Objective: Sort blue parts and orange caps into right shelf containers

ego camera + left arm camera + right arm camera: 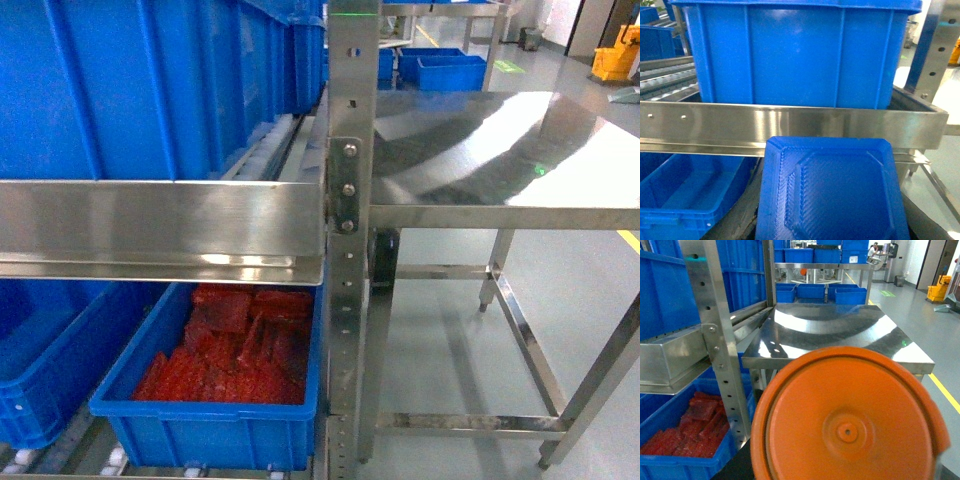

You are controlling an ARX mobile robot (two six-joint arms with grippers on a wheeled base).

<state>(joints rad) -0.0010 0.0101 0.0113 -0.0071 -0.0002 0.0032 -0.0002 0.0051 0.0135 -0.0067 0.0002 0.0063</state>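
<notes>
A flat blue part [832,192] with an octagonal recess fills the lower left wrist view, held between dark fingers [742,220] of my left gripper. It hangs in front of the steel shelf rail [790,125], below a large blue crate [800,55]. A round orange cap [847,425] fills the lower right wrist view in my right gripper, whose dark finger [735,466] shows at its left edge. It hangs before the steel table [830,335]. Neither gripper shows in the head view.
The shelf holds blue crates: a tall one on the upper level [130,90], one below with red pieces [205,415], and an empty one at lower left [685,195]. A perforated steel post [350,200] separates shelf and table [500,140]. More blue bins [450,70] stand behind.
</notes>
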